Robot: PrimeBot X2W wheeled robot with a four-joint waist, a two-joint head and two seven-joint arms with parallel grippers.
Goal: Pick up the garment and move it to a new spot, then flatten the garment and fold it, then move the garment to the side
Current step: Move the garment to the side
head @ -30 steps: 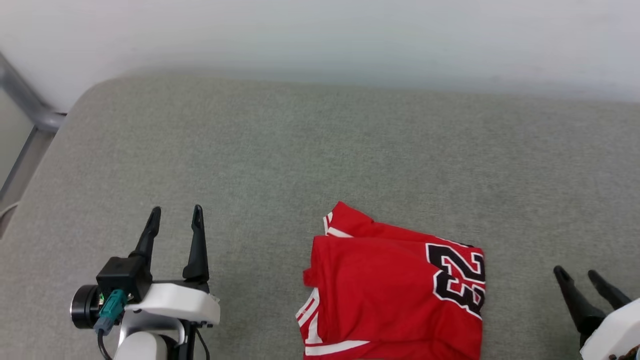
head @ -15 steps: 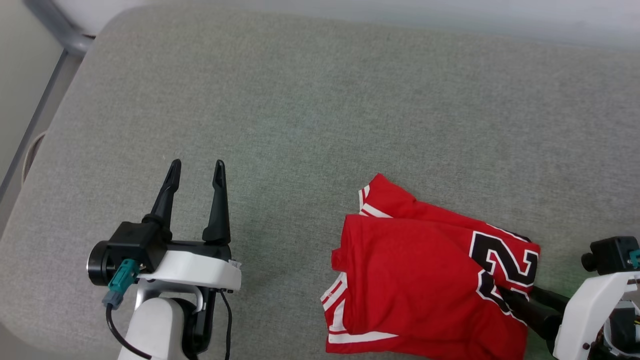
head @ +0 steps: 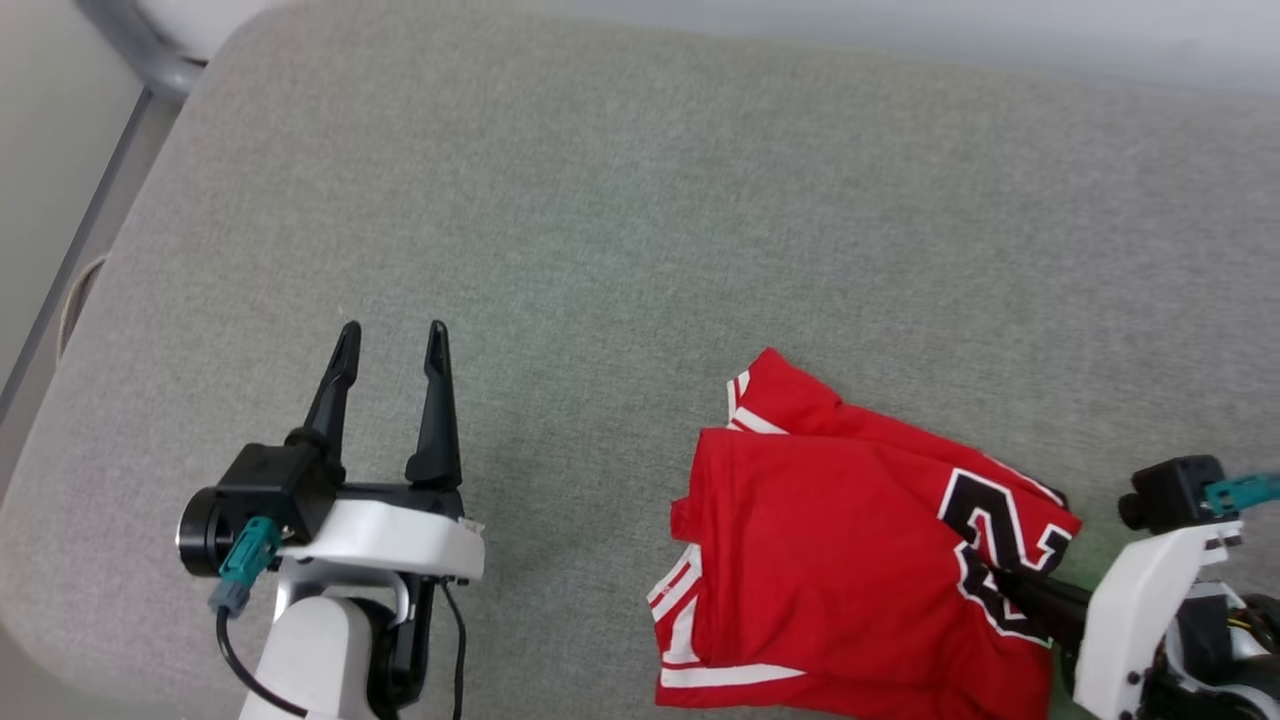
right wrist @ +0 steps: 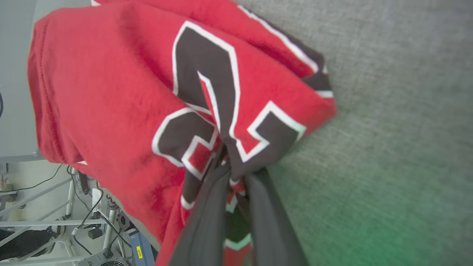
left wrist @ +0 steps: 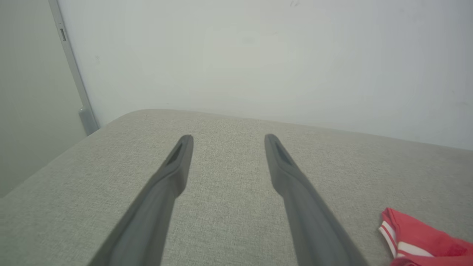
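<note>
While right gripper (right wrist: 236, 168) clamps shirt (head: 830, 560) by its printed edge, cloth bunches at the tips.
Light, limp, likely to sag; left gripper (head: 393, 335) gapes empty.

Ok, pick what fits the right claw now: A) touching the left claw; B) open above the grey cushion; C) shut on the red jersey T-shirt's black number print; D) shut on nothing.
C: the right claw pinches the red jersey T-shirt, bunching fabric at the black number print.
</note>
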